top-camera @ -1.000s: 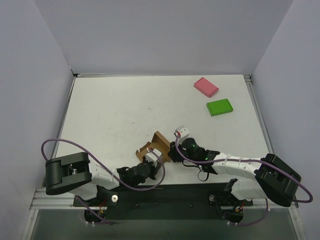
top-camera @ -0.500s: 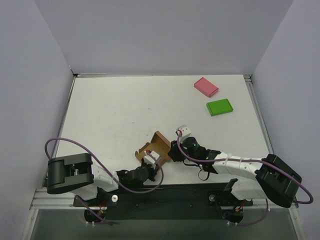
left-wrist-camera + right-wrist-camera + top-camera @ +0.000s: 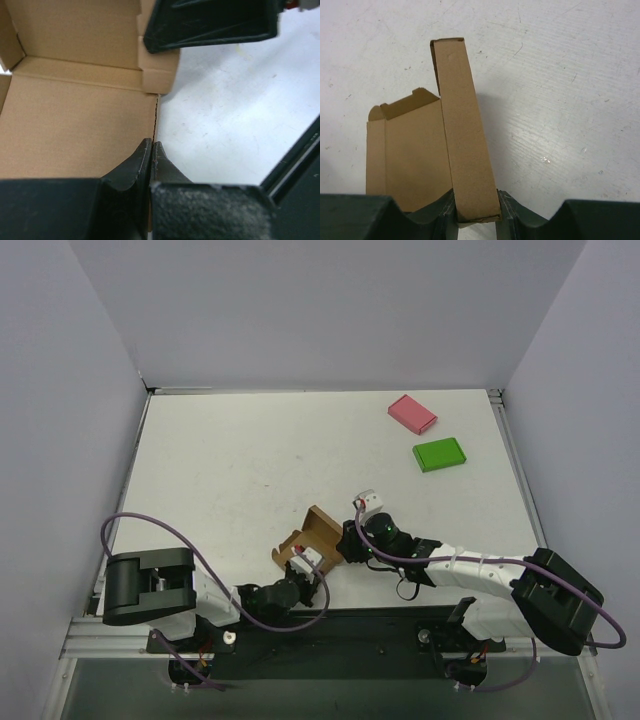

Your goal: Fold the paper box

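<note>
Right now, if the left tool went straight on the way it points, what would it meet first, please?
Probably the upright folded flap of the thin brown cardboard box that the left tool pinches; the right tool sits just beyond, though depth is unclear.

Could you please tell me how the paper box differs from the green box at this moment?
The paper box is brown; the green box is green. The paper box is open with flaps raised; the green box lies closed and flat. The left tool and right tool each pinch the paper box; the green box is untouched, far right. Both are small and plain.
</note>
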Tool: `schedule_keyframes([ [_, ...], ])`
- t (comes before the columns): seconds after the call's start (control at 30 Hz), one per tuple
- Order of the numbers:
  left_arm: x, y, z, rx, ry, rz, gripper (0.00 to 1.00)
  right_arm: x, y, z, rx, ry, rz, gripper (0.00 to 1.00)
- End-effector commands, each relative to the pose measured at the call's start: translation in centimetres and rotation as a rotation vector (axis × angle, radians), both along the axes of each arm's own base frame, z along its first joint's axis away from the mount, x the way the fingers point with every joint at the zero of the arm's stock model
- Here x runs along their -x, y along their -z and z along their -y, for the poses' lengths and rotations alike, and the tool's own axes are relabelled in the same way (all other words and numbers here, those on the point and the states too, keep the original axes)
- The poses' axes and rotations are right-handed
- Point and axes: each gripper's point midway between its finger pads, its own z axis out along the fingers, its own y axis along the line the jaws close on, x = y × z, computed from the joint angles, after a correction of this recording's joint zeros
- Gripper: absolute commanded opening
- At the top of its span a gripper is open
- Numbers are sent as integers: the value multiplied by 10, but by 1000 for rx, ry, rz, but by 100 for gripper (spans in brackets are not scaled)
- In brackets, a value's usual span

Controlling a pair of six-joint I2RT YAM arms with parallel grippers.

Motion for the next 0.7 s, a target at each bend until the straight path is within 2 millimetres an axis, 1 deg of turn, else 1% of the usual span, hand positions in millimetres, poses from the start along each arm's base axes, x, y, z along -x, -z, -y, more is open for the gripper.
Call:
schedule_keyframes([
  [0.0,13,-1,11,31,47,-19,0,-45,-7,42,126,219,120,22],
  [0.33,21,-7,35,82,95,-51,0,-47,-4,43,169,233,141,24],
  [0.4,24,-8,42,92,113,-61,0,-45,-2,40,182,222,155,24],
  [0.43,25,-9,44,96,120,-65,2,-45,-2,38,183,213,160,24],
  [0.53,26,-15,46,114,130,-67,23,-42,-3,32,201,169,181,24],
  [0.57,26,-22,46,120,132,-70,32,-40,-5,31,200,158,189,24],
  [0.6,25,-24,44,115,131,-76,47,-37,-5,30,203,140,199,24],
  [0.63,24,-33,48,126,129,-82,51,-36,-7,30,211,122,214,24],
  [0.67,25,-39,41,95,126,-94,54,-35,-13,30,206,113,233,24],
])
